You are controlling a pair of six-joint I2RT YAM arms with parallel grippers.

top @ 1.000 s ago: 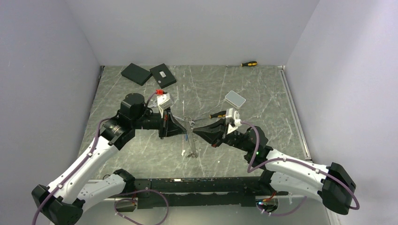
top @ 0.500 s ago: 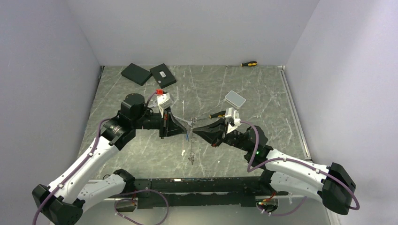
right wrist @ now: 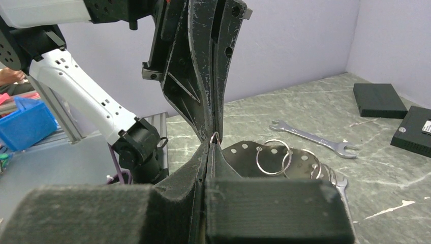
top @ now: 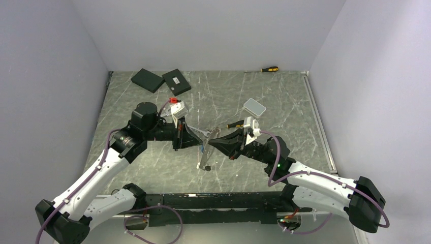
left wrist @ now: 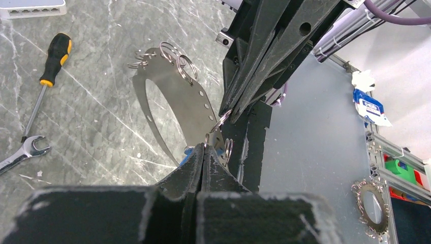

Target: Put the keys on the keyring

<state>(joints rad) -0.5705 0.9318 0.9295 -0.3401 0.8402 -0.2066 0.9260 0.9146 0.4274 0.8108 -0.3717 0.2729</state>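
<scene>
dangling keyring (left wrist: 185, 104) in left fingers (left wrist: 193, 168)

Closed fingers meet tip to tip above the counter (right wrist: 305, 107).
Right fingers (right wrist: 193, 168) point up, left fingers (right wrist: 203, 76) point down, a thin keyring (right wrist: 215, 136) loop pinched between their tips; beside them a ring-hung perforated plate (right wrist: 239, 150) and a flat-lying spanner (right wrist: 312, 137).

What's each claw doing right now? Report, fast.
Left claw: shut, pinching the small ring.
Right claw: shut, pinching the same small ring.
</scene>
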